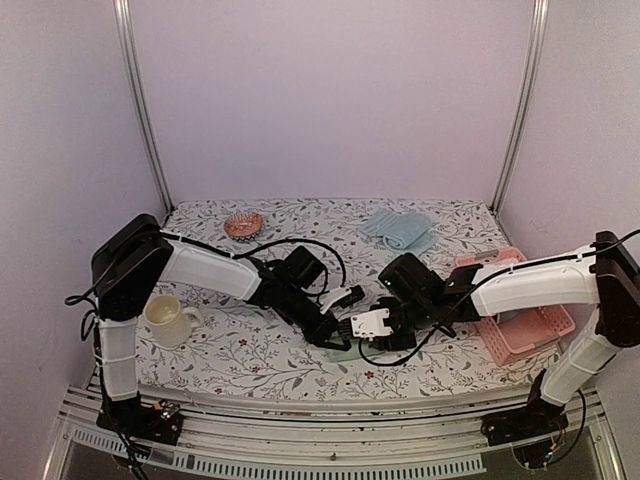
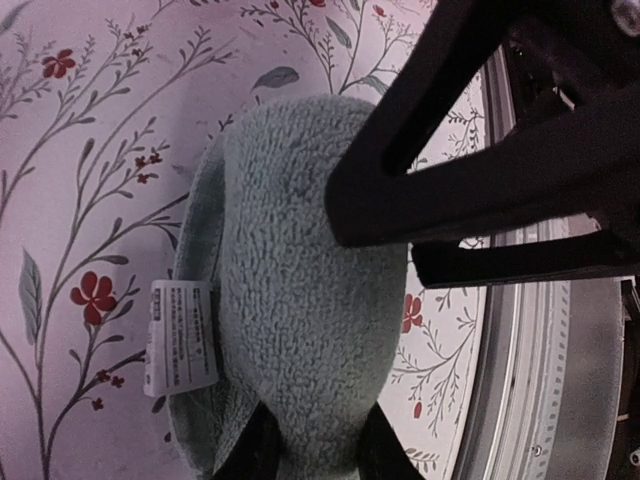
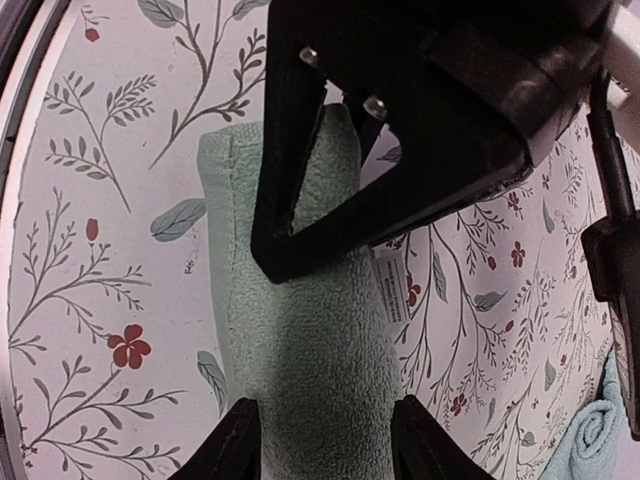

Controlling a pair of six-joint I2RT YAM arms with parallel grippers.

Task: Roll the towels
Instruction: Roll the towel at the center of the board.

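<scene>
A pale green towel point(image 2: 300, 300), rolled into a thick bundle with a white tag point(image 2: 180, 335), lies on the flowered cloth near the front edge. It is mostly hidden in the top view point(image 1: 347, 352). My left gripper point(image 2: 315, 452) is shut on one end of it. My right gripper point(image 3: 330, 445) is part open at the other end point(image 3: 320, 370), its fingers point(image 3: 235, 445) on both sides. The two grippers point(image 1: 335, 335) point(image 1: 378, 328) face each other almost nose to nose. A light blue towel point(image 1: 397, 228) lies loosely bunched at the back right.
A pink basket point(image 1: 520, 325) stands at the right under my right arm. A cream mug point(image 1: 168, 320) stands at the front left. A copper-coloured dish point(image 1: 243, 224) sits at the back left. The table's metal front rail point(image 2: 545, 360) is close to the green towel.
</scene>
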